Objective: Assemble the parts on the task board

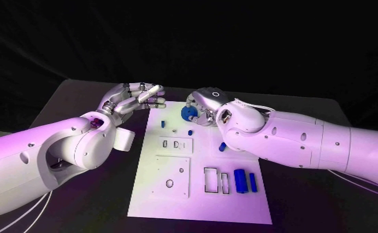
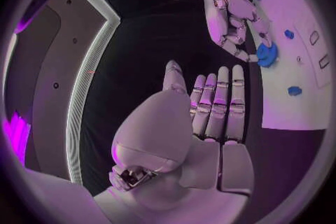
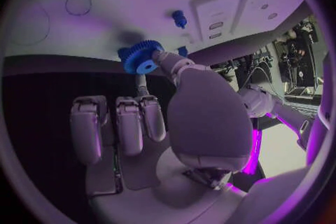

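Step in hand, as judged: seat gear on board. Advice: lower it level, slowly.

Near edge of task board [image 1: 158, 200]: blue bars [image 1: 245, 181] lay in row.

Far edge: right hand [image 1: 206, 107] pinched blue toothed gear [image 1: 189, 114], probably just above board.

Left hand [image 1: 134, 100] held nothing, fingers spread, beside far left corner.

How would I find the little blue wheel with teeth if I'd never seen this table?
Look at the white task board on the black table, then its far end. There the right hand pinches the blue gear. It is round and toothed; the other blue parts are small pegs and bars.
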You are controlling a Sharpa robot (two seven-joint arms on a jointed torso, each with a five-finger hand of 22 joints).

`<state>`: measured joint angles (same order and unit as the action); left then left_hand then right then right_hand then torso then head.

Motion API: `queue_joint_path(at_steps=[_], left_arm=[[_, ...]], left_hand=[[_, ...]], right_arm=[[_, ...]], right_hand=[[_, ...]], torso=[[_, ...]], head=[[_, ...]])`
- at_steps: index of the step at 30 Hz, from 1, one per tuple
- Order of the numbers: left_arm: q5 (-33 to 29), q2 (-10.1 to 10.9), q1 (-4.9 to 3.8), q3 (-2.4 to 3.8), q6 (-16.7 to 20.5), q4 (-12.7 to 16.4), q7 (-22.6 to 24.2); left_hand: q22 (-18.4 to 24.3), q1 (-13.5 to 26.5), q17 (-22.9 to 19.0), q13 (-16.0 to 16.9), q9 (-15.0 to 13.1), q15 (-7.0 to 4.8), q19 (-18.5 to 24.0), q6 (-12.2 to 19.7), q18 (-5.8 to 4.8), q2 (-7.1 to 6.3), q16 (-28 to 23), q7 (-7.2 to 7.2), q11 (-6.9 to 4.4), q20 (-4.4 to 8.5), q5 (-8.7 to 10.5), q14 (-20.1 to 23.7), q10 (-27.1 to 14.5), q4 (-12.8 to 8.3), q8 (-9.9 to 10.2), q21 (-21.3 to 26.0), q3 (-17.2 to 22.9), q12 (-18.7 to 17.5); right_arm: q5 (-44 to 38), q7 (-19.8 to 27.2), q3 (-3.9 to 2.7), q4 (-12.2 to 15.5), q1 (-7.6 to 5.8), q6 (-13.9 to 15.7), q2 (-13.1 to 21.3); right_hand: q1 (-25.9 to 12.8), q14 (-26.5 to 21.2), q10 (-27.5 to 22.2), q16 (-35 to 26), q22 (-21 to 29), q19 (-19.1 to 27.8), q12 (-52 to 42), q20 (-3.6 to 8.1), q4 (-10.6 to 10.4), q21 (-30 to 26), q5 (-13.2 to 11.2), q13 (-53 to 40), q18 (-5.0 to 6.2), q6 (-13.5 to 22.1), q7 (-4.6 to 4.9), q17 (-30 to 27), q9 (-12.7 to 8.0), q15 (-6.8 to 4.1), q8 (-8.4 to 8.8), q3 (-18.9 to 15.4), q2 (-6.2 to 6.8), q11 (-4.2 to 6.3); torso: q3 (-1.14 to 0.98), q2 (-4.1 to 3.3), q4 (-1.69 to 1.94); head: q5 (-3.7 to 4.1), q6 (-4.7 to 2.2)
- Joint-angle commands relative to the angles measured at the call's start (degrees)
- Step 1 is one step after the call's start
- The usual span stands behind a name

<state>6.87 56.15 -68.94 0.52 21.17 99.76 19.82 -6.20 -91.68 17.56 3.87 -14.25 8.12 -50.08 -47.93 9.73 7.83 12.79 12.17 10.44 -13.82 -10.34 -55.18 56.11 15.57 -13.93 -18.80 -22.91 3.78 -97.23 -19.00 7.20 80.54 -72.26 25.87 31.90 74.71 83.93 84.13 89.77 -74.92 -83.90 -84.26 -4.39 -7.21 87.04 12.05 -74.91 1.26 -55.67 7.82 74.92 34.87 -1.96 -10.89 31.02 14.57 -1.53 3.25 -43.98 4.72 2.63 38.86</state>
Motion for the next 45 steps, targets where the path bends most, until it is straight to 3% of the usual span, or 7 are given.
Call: queue_joint_path(at_steps=[1,19,26,36,41,45], left_arm=[[-0.1,-0.2,-0.09,0.05,-0.9,0.1,0.3],[-0.1,-0.2,-0.09,0.05,-0.9,0.1,0.3],[-0.1,-0.1,-0.10,0.05,-0.9,0.1,0.2],[-0.1,0.0,-0.10,0.05,-1.0,0.1,0.1],[-0.1,0.0,-0.10,0.05,-1.0,0.1,0.1],[-0.1,0.1,-0.10,0.05,-1.0,0.1,0.1]], left_hand=[[0.1,0.1,0.1,0.0,-0.1,-0.04,0.0,0.4,0.47,0.60,-0.2,0.49,-0.06,-0.12,0.32,0.4,-0.3,-0.1,0.3,0.3,-0.4,-0.1],[0.1,0.1,0.1,0.0,-0.1,-0.02,0.1,0.4,0.46,0.62,-0.3,0.49,-0.06,-0.13,0.33,0.5,-0.3,-0.2,0.3,0.3,-0.4,-0.1],[0.1,0.1,0.1,0.0,-0.1,-0.02,0.1,0.4,0.46,0.62,-0.3,0.49,-0.06,-0.13,0.33,0.5,-0.3,-0.2,0.3,0.3,-0.4,-0.1],[0.1,0.1,0.1,0.0,-0.1,-0.02,0.1,0.4,0.46,0.62,-0.3,0.49,-0.06,-0.13,0.33,0.5,-0.3,-0.2,0.3,0.3,-0.4,-0.1],[0.1,0.1,0.1,0.0,-0.2,-0.02,0.1,0.4,0.46,0.63,-0.3,0.49,-0.06,-0.14,0.33,0.5,-0.3,-0.2,0.3,0.3,-0.5,-0.1],[0.2,0.1,0.2,0.0,-0.2,-0.01,0.2,0.4,0.45,0.67,-0.3,0.50,-0.05,-0.15,0.36,0.5,-0.3,-0.2,0.4,0.4,-0.5,-0.1]], right_arm=[[-1.1,0.0,0.03,-0.3,0.23,-1.0,-0.3],[-1.0,0.2,0.15,-2.3,0.72,-1.2,-2.0],[-0.9,-0.2,0.17,-3.3,0.74,-0.9,-2.4],[-0.3,0.1,0.17,-3.5,0.74,-0.8,-2.6],[1.0,0.2,0.17,-3.5,0.74,-1.9,-2.4],[2.8,0.4,0.17,-3.4,0.74,-3.4,-2.0]], right_hand=[[-0.1,6.1,1.5,0.2,-12.6,-3.8,-0.2,0.30,0.0,0.3,-0.2,-9.5,-0.37,-2.7,-2.22,15.1,0.1,-0.34,-0.58,0.3,-0.26,0.31],[-0.7,6.1,1.3,0.2,-12.5,-3.8,0.0,0.27,0.0,0.2,-0.4,-9.4,-0.35,-2.3,-2.07,15.1,-0.1,-0.26,-0.23,0.5,0.09,0.19],[-2.3,6.1,0.1,0.2,-12.1,-3.3,1.5,-0.49,0.3,-0.5,-1.8,-8.0,-0.18,1.6,-0.57,15.1,-1.6,0.76,2.61,1.2,1.16,-1.07],[-3.7,6.1,-0.9,0.2,-11.9,-3.1,2.6,-1.46,0.2,-0.8,-3.9,-6.9,-0.09,5.0,0.49,15.1,-3.3,1.71,4.85,0.3,1.55,-2.09],[-6.3,6.1,-0.8,0.2,-12.0,-3.2,2.5,-1.71,-1.5,-0.7,-3.9,-7.1,-0.11,4.7,0.47,15.1,-3.9,1.85,4.71,-1.9,1.26,-2.16],[-9.3,6.1,-0.3,0.2,-12.3,-3.4,1.9,-1.61,-4.1,-0.5,-1.9,-7.6,-0.18,3.5,0.16,15.1,-4.2,1.68,4.07,-3.6,0.66,-1.93]], torso=[[0.05,-0.09,0.10],[0.01,-0.06,0.07],[0.06,-0.06,0.11],[0.00,-0.03,0.04],[0.01,-0.03,0.05],[0.01,-0.05,0.02]], head=[[0.01,0.07],[-0.22,0.18],[-0.24,0.15],[-0.28,0.17],[-0.32,0.17],[-0.38,0.24]])
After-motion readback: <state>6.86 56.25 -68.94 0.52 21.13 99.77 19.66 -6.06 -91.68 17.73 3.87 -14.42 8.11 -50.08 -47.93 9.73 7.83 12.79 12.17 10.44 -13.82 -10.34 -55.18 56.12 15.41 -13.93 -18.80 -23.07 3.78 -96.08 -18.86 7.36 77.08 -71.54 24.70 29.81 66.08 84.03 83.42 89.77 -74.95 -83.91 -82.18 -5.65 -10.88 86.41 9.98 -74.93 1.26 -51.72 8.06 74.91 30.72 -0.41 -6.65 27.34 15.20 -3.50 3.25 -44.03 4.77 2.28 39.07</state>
